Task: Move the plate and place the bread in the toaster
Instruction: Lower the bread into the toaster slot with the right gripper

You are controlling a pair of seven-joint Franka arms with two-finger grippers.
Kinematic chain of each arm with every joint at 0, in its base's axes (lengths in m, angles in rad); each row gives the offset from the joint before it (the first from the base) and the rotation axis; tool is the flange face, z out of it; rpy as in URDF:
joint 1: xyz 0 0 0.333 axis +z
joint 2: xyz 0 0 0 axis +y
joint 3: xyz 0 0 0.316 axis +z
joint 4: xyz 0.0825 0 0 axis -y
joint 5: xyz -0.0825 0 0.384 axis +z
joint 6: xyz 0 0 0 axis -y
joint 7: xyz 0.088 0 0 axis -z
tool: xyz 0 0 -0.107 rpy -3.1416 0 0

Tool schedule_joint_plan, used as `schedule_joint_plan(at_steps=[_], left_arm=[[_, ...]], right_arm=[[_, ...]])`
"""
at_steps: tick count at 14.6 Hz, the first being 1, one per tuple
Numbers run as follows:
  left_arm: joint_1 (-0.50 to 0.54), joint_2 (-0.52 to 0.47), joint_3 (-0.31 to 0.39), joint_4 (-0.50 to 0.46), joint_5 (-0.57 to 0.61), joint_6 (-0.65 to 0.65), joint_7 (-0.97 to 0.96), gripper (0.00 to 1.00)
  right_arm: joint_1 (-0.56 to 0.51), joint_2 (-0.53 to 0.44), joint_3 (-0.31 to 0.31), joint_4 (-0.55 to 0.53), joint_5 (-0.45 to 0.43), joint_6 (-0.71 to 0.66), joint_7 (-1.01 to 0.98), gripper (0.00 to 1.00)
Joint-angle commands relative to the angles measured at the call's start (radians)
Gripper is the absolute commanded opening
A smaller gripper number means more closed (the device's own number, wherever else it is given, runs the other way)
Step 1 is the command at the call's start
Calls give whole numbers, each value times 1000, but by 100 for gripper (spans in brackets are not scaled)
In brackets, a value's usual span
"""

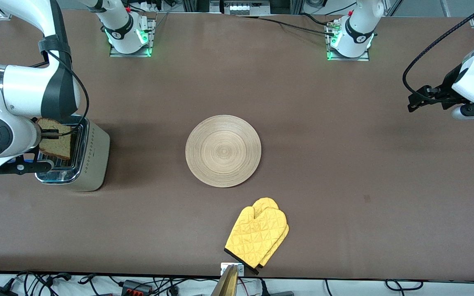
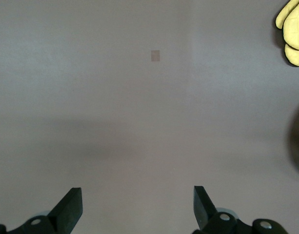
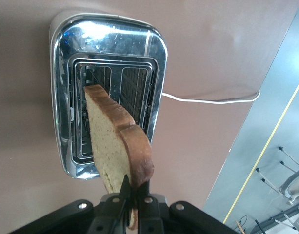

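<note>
The round light-wood plate lies flat at the table's middle. The toaster with a chrome top stands at the right arm's end of the table. My right gripper is shut on the bread, a light brown slice held on edge above the toaster's slots. In the right wrist view the bread hangs over the toaster, pinched at its crust by my right gripper. My left gripper is open and empty, up over bare table at the left arm's end; it also shows in the left wrist view.
A yellow oven mitt lies nearer to the front camera than the plate, close to the table's front edge; it also shows in the left wrist view. The toaster's white cord runs off across the table.
</note>
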Motion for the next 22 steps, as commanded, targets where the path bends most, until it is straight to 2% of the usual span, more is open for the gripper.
schedule_joint_plan(at_steps=[1, 18, 22], left_arm=[[-2, 3, 3, 11, -16, -13, -4, 100], [0, 3, 5, 11, -16, -15, -4, 100], [0, 3, 8, 11, -16, -16, -4, 100]], right_arm=[[0, 0, 0, -15, -18, 7, -3, 0], [-15, 28, 2, -17, 25, 73, 21, 0], [-21, 49, 2, -21, 88, 69, 36, 0]])
